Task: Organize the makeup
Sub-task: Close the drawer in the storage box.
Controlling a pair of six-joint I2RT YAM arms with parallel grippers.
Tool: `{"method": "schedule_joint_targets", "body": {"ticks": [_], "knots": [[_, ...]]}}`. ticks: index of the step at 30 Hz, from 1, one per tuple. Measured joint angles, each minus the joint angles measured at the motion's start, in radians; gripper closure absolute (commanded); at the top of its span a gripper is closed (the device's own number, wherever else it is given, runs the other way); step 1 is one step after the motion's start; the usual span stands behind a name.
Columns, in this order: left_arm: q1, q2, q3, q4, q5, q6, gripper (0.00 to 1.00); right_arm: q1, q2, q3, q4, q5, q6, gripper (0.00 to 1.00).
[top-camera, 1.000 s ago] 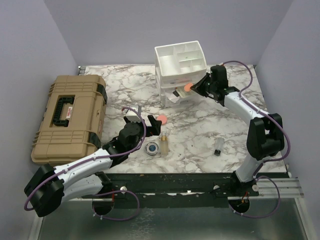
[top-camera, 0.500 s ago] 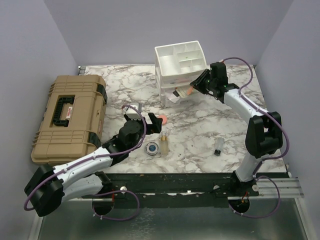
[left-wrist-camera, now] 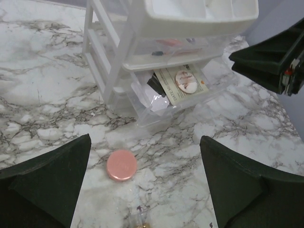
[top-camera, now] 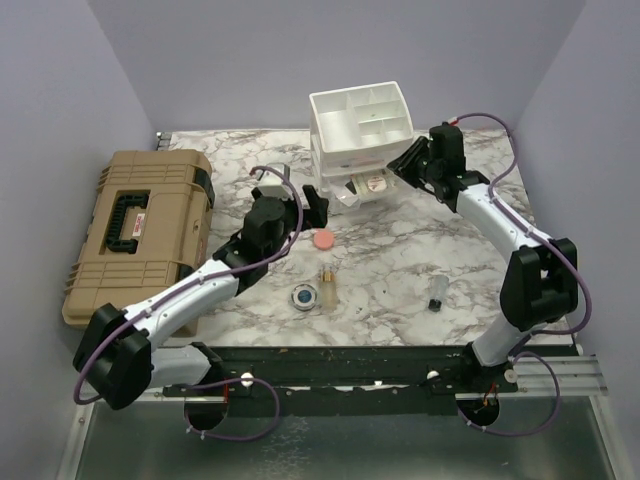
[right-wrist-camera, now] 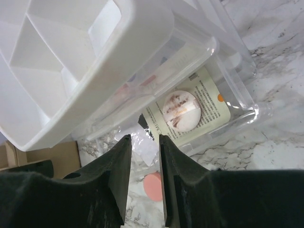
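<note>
The right tool [right-wrist-camera: 144, 190] has just let go: a second ago it was pressed together on a small orange-pink round item beside the white organizer [top-camera: 360, 115]; now its jaws stand slightly spread with nothing between them, and it hangs just in front of the organizer's pulled-out clear bottom drawer [right-wrist-camera: 237, 80]. A smeared whitish round pad [right-wrist-camera: 179, 110] lies in that drawer on top of the cream sachet [right-wrist-camera: 209, 102], apart from the tool, so that piece looks delivered. The left tool [left-wrist-camera: 145, 142] has meanwhile moved up the counter [top-camera: 400, 250] towards the organizer; it is spread wide and empty, and the pink round puff [left-wrist-camera: 121, 165] lies on the marble well below its fingers, untouched. Nearer the arm bases, the round blue compact [top-camera: 304, 296] and the small amber bottle [top-camera: 326, 283] lie close together, with the tiny dark vial [top-camera: 437, 298] well apart to the right, all in the same places as a second ago. With four cosmetics left on the counter, the sorting seems only partly done, but the left arm looks to be heading past the pink puff to the organizer, since its open tool is high up and points nearly level.
</note>
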Motion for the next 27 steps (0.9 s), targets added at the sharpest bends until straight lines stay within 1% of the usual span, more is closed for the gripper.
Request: {"method": "schedule_joint_targets", "body": {"ticks": [7, 9, 11, 15, 17, 20, 22, 23, 24, 27], "knots": [[0.093, 0.151, 0.174, -0.011, 0.110, 0.011, 0.01, -0.003, -0.039, -0.076, 0.030, -0.036, -0.023, 0.64], [0.115, 0.181, 0.210, -0.014, 0.134, 0.013, 0.01, -0.003, -0.054, -0.119, 0.058, -0.044, -0.026, 0.64], [0.140, 0.214, 0.258, -0.018, 0.171, 0.012, 0.01, -0.003, -0.093, -0.197, 0.114, -0.048, -0.022, 0.55], [0.183, 0.269, 0.348, -0.022, 0.223, 0.010, 0.01, -0.003, -0.198, -0.364, 0.243, -0.048, 0.012, 0.54], [0.203, 0.301, 0.399, -0.021, 0.253, 0.009, 0.02, -0.003, -0.234, -0.419, 0.300, -0.043, 0.040, 0.54], [0.231, 0.365, 0.483, -0.019, 0.306, 0.001, 0.05, -0.003, -0.257, -0.479, 0.388, -0.030, 0.093, 0.54], [0.242, 0.412, 0.537, -0.021, 0.327, -0.003, 0.06, -0.003, -0.258, -0.518, 0.445, -0.025, 0.130, 0.54], [0.245, 0.435, 0.562, -0.023, 0.332, -0.004, 0.06, -0.003, -0.258, -0.542, 0.475, -0.023, 0.154, 0.49], [0.248, 0.459, 0.589, -0.026, 0.336, -0.004, 0.06, -0.003, -0.258, -0.566, 0.502, -0.023, 0.178, 0.40], [0.255, 0.542, 0.682, -0.061, 0.348, 0.003, 0.12, -0.003, -0.243, -0.626, 0.587, -0.027, 0.243, 0.37]]}}
